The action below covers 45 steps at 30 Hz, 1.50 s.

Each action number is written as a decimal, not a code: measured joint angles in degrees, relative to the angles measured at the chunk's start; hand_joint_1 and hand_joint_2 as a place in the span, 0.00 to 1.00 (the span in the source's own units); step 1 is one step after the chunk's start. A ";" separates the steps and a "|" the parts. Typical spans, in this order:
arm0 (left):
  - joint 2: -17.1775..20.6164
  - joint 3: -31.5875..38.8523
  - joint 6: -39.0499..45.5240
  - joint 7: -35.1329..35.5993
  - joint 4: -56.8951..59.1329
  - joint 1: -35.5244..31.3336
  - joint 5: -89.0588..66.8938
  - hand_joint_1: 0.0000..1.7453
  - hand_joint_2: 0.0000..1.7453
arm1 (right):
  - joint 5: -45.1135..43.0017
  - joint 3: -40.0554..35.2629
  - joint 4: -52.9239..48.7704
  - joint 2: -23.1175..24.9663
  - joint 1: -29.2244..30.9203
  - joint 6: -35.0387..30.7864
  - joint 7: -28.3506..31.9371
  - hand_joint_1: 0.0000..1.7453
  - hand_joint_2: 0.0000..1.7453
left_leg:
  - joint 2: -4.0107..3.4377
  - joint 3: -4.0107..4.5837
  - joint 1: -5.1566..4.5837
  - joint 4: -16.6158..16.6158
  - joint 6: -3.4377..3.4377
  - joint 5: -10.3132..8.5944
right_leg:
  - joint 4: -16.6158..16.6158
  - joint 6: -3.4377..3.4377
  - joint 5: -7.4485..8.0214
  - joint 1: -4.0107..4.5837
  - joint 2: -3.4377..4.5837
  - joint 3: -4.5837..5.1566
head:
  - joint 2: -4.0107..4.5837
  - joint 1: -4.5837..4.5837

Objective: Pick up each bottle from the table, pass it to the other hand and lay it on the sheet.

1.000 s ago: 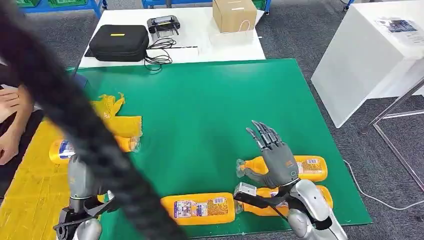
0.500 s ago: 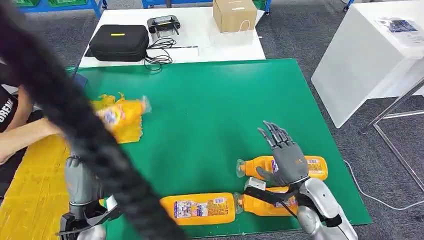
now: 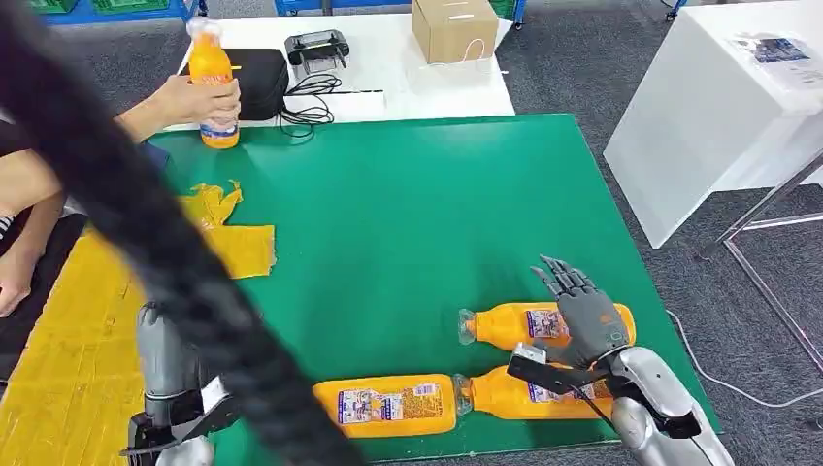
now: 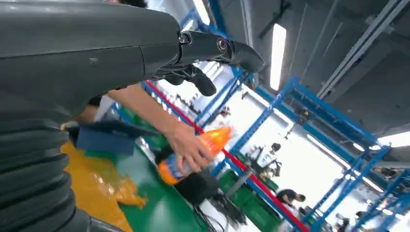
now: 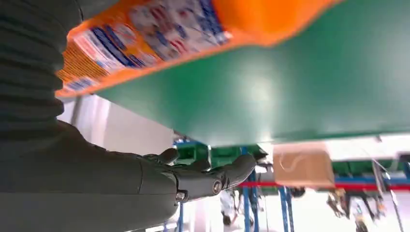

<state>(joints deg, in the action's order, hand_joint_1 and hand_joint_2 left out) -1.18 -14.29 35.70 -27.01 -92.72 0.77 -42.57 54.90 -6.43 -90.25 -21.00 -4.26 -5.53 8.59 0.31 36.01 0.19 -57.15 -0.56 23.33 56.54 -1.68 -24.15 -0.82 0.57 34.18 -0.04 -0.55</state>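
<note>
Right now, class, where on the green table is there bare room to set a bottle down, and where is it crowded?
Free: the wide middle of the green table, between the yellow sheet and the far right edge. Crowded: the near right corner, where three lying bottles cluster under the right hand.

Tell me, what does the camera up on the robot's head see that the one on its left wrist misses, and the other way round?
The head view alone takes in three orange bottles lying on the green mat, the right hand open above one of them, and a cardboard box. The left wrist view alone looks past the left hand to ceiling lights and blue racks. Both show a person's hand holding an orange bottle, and the yellow sheet.
</note>
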 measured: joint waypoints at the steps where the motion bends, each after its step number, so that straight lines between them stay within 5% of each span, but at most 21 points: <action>1: -0.07 -0.02 -1.24 -0.40 -0.02 0.00 2.26 0.00 1.00 | -0.13 0.18 0.29 -0.40 -0.20 0.33 -0.02 0.00 1.00 | 0.00 0.00 0.00 0.00 0.00 0.00 | 0.00 0.00 0.00 0.00 0.00 0.00 | 0.00 0.00; 16: -1.36 0.81 -13.73 -2.41 -2.38 0.12 15.93 0.00 1.00 | 0.66 1.95 3.06 -2.34 -2.45 0.96 -1.79 0.00 1.00 | -0.01 0.00 0.00 0.00 -0.05 0.04 | 0.00 -0.01 -0.01 0.00 0.00 0.00 | 0.00 0.02; 37: -2.64 -0.13 -15.57 -2.47 -3.85 0.15 15.47 0.00 1.00 | 12.98 3.13 12.59 0.59 1.76 -4.46 -8.50 0.00 1.00 | -0.03 -0.12 0.01 0.01 -0.06 0.04 | 0.00 0.00 0.00 0.01 0.02 -0.11 | 0.00 0.00; 40: -2.73 -0.31 -15.83 -2.38 -3.85 0.12 15.51 0.00 1.00 | 14.23 3.06 14.04 1.27 3.02 -5.01 -8.50 0.13 1.00 | -0.03 -0.20 0.01 0.01 -0.07 0.05 | -0.01 0.00 0.00 0.01 0.02 -0.21 | 0.00 0.00; 42: -2.73 -0.66 -16.05 -2.36 -3.85 0.05 15.93 0.00 1.00 | 15.39 2.86 15.15 1.79 4.00 -5.49 -8.48 0.33 1.00 | -0.06 -0.26 0.01 0.01 -0.08 0.06 | -0.01 0.00 0.00 0.02 0.04 -0.25 | 0.00 0.00; 43: -2.73 -0.85 -16.16 -2.36 -3.85 0.00 16.04 0.00 1.00 | 15.80 2.75 15.72 2.09 4.48 -5.53 -8.41 0.33 1.00 | -0.09 -0.31 0.01 0.01 -0.09 0.07 | -0.01 0.00 0.00 0.02 0.05 -0.28 | 0.00 0.00; 45: -2.75 -1.18 -16.48 -2.43 -3.85 -0.07 16.45 0.00 1.00 | 16.20 2.47 16.94 2.62 5.45 -5.57 -8.11 0.74 1.00 | -0.13 -0.40 0.02 0.01 -0.07 0.10 | -0.02 0.00 0.00 0.02 0.10 -0.33 | 0.00 0.00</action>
<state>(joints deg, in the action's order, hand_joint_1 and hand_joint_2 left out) -3.93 -15.47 19.21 -29.44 -96.56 0.70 -26.12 71.10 -3.95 -73.31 -18.38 1.20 -11.10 0.48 0.18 35.61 0.21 -57.14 -0.62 23.44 56.53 -1.68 -24.15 -0.79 0.67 33.85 -0.04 -0.55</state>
